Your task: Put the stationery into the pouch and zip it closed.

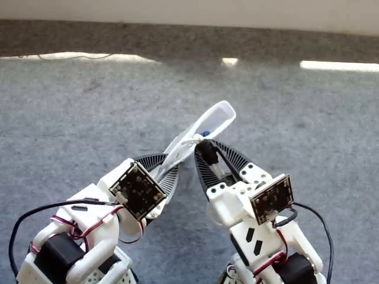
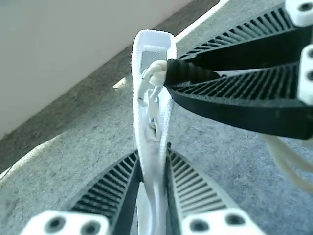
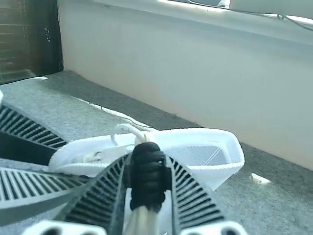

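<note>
The two arms are sitting closest to the lens, low in the high view. The left arm (image 1: 83, 242) is leaning in from one side and the right arm (image 1: 266, 231) from the other. Their grippers are meeting over the middle of the grey table (image 1: 77, 118).

The left gripper (image 1: 169, 164) is pinching the near end of the white pouch (image 1: 210, 123). In the left wrist view its fingers (image 2: 193, 188) are pressing narrow against both sides of the pouch's edge, with only fabric between them.

The right gripper (image 1: 203, 144) is clamping the black pull (image 1: 206, 151) just beside the pouch's long edge. In the right wrist view its fingers (image 3: 188, 191) are squeezing the ribbed pull (image 3: 146, 171) tight. A thin white loop (image 3: 126, 129) is running from the pull to the pouch (image 3: 205, 152). The left wrist view is showing the same loop (image 2: 155, 73) sitting at the tip of the pull (image 2: 190, 72), right against the pouch (image 2: 152, 46).

The pouch is stretching away from both grippers, tilted, with its rounded far end pointing toward the wall (image 3: 195, 63). Whether that end is touching the table I cannot tell. A small blue thing (image 1: 205, 133) is showing through the pouch near the pull. How far the zip is drawn is too hard to make out.
</note>
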